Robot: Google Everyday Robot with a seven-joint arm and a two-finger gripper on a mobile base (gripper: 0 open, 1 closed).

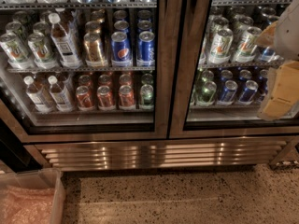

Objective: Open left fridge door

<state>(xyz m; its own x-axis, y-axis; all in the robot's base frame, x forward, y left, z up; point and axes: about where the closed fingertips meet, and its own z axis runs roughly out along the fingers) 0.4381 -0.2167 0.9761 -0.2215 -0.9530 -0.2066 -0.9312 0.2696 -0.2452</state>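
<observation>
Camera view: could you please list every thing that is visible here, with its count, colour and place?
left fridge door: one, steel frame with glass, left half, looks shut
right fridge door: one, steel frame with glass, right half
blue cans: two in the front row, blue, middle shelf behind the left door
green-and-silver cans: several, same shelf, far left
bottles: two in front, clear with white caps, lower shelf, left
red cans: three in front, red, lower shelf
vent grille: one, steel, below both doors
plastic bin: one, clear, on the floor, bottom left
floor: speckled beige
my right gripper: one, tan, right edge, in front of the right fridge door
</observation>
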